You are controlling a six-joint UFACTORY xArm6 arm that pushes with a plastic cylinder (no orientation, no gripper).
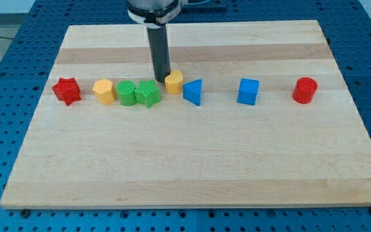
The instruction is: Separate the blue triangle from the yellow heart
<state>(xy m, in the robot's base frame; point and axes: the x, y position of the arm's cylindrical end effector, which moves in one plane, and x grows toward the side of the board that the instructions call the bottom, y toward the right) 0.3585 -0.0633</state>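
My tip (161, 78) is a bare rod with no jaws, gripping nothing, touching or just beside the yellow heart (174, 82) at its 9 o'clock. Blue triangle (193, 91) sits against the heart's 4 o'clock. Both look light, rigid, easy-sliding; I'd push a flat side, off-centre contact probably spins them.

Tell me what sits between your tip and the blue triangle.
The yellow heart does. My tip is at the heart's left side, and the blue triangle sits just right of the heart, slightly lower in view. To the triangle's right nothing stands until the blue cube.
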